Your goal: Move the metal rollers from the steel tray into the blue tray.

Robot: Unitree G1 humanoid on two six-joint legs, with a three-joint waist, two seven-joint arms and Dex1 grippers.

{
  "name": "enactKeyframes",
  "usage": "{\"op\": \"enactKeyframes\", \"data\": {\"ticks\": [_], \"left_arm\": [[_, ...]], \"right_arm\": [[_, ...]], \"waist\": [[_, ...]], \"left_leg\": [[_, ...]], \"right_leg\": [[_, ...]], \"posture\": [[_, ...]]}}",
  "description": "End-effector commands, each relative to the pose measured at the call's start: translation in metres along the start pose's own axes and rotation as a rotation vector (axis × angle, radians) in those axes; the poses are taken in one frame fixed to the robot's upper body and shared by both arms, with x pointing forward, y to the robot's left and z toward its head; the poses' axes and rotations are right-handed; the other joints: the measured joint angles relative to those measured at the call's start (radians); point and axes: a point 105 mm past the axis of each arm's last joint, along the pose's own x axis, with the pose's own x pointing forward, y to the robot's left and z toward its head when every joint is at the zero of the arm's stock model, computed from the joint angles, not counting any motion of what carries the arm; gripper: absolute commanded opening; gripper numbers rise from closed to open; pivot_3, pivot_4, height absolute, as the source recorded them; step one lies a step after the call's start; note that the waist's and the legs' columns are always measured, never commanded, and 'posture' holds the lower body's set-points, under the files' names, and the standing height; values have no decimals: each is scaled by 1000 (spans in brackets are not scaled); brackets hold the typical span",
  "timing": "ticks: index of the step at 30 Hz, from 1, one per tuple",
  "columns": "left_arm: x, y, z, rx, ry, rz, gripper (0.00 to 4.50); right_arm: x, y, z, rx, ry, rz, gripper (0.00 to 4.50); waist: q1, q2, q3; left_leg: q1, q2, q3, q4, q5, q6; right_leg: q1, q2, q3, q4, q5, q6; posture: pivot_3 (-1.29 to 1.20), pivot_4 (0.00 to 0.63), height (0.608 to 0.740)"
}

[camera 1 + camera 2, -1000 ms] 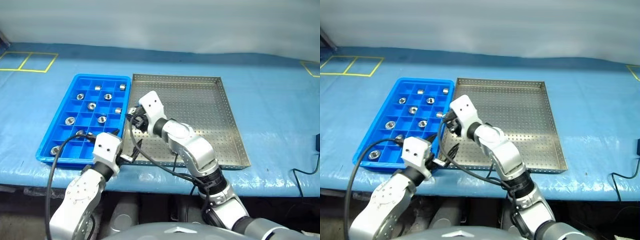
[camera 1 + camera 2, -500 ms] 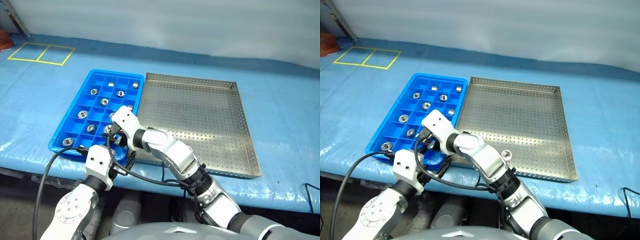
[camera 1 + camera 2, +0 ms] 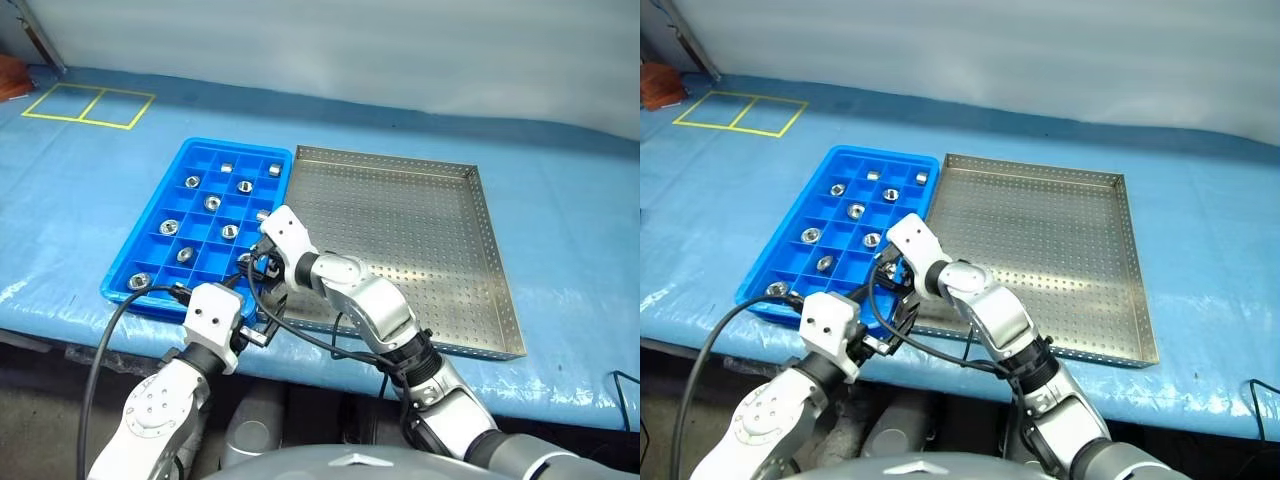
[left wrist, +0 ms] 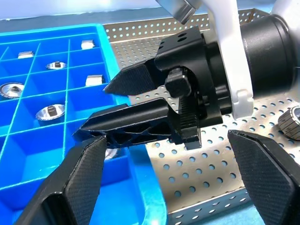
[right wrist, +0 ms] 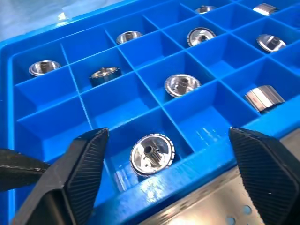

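Landmark: blue tray [image 3: 150, 262], lying flat on the blue-covered surface [image 3: 560, 200]; everything below is placed against it.
Steel tray [image 3: 400, 245]: its long rim runs touching or just beside the blue tray's rim on my right-hand side. Perforated floor mostly bare, open room across it; one roller [image 4: 289, 123] lies on the floor near its near rim.
Metal rollers [image 5: 152, 153]: one sits in a compartment in the second row from the blue tray's near rim, close to the rim shared with the steel tray. Others sit singly in compartments farther in [image 5: 182, 85]; several cells between them are bare.
Right pincer [image 5: 164, 154]: mine, released, fingers spread wide on either side of that second-row roller, not touching it; hanging low over the blue tray's near corner.
Left pincer [image 4: 173, 164]: mine, released, fingers wide apart, holding nothing, by the blue tray's near rim, just behind the right pincer.
Surface edge: near front edge runs close along the blue tray's near rim; little margin there.
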Motion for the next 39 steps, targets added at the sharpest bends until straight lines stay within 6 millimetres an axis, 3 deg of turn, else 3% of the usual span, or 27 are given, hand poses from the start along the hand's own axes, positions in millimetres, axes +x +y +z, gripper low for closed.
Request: {"op": "enactKeyframes", "data": {"ticks": [1,8,17,23,30,35,39], "left_arm": [[6,-9,13,6,-53,-71,4500],[17,-15,15,22,-54,-172,4500],[31,-23,16,44,-55,-292,4500],[33,-33,9,76,-26,-373,4500],[33,-35,7,80,-21,-384,4500],[33,-35,6,76,-20,-368,4500],[33,-33,6,73,-19,-349,4500]], "right_arm": [[-16,-7,22,21,-95,-45,4465],[-67,-54,18,87,-93,-314,4465],[-112,-48,-27,237,115,-456,4465],[-122,-31,-45,320,200,-454,4465],[-118,-19,-71,373,299,-418,4465],[-114,-29,-92,361,361,-470,4465],[-113,-36,-96,347,360,-492,3594]], "waist": [[-5,0,0],[-48,0,0],[-131,1,0],[-151,1,-1],[-160,1,-1],[-160,0,-1],[-162,-6,-5]], "left_leg": [[0,0,0,0,0,0],[0,-1,0,1,0,0],[1,0,1,1,0,0],[2,0,2,1,0,0],[3,-1,4,2,0,0],[4,-1,5,2,0,0],[6,0,5,2,0,0]], "right_leg": [[0,0,0,0,0,0],[1,-1,0,-1,1,1],[1,0,2,1,2,2],[1,0,4,2,1,1],[1,0,7,2,2,3],[2,0,9,2,2,3],[4,1,9,2,2,3]], "posture": [[305,150,740],[185,150,740],[91,150,740],[64,150,740],[75,150,740],[101,150,740],[117,150,740]]}}
